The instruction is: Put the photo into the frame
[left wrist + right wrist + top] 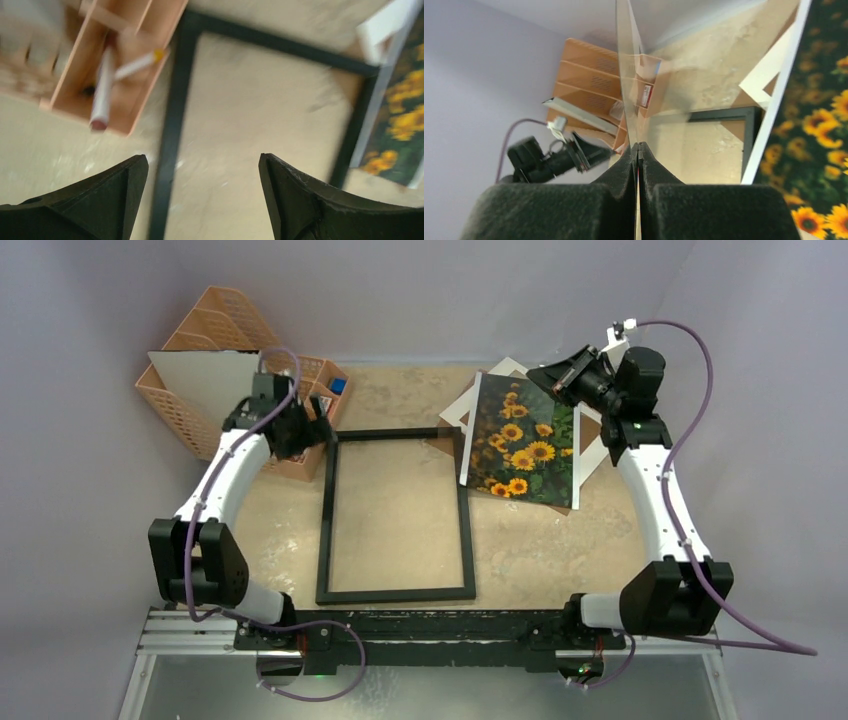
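The frame (328,520) is a thin black rectangle lying flat mid-table, with the table showing through it. The sunflower photo (525,445) rests to its right on a white mat board (590,450). My right gripper (556,380) hovers above the photo's far end. In the right wrist view it (638,146) is shut on a thin clear pane (628,75), seen edge-on and rising away from the jaws. The photo (819,150) lies to its right. My left gripper (202,157) is open and empty above the frame's left rail (172,125), near its far corner (312,430).
An orange basket organiser (215,340) stands at the back left with a pale board (200,380) leaning in it. Its low tray (117,70) holds pens close to the left gripper. The left arm's wrist (549,155) shows in the right wrist view.
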`<control>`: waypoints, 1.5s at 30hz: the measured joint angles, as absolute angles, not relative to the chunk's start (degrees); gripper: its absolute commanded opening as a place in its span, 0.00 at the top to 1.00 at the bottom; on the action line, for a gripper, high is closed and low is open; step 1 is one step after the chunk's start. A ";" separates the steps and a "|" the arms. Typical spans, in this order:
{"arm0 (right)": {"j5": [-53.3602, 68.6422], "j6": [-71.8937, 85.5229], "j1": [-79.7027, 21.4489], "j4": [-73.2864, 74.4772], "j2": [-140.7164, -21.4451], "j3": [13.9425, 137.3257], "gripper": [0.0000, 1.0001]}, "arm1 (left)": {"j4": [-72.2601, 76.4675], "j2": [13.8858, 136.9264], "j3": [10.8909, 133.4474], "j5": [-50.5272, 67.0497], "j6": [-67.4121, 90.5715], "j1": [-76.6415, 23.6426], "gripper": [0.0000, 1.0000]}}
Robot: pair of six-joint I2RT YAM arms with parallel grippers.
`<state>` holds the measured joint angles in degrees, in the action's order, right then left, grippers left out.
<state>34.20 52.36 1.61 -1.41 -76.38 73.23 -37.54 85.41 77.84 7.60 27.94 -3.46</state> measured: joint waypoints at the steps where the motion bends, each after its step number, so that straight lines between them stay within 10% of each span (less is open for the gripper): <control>1: 32.84 51.33 1.52 0.71 -76.38 73.65 1.00 | -37.93 85.14 73.91 5.63 28.12 -3.44 0.15; 23: 19.79 49.01 -23.73 5.56 -78.06 75.92 1.00 | -29.08 75.94 43.86 -0.38 33.74 -3.40 0.26; 45: 14.37 53.43 -26.30 10.24 -80.27 70.02 1.00 | -14.61 76.55 34.48 19.59 43.11 -3.22 0.48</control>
<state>14.37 53.43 -26.30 10.24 -80.27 70.02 -14.61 76.55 34.48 19.59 43.11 -3.22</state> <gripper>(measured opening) 0.004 0.522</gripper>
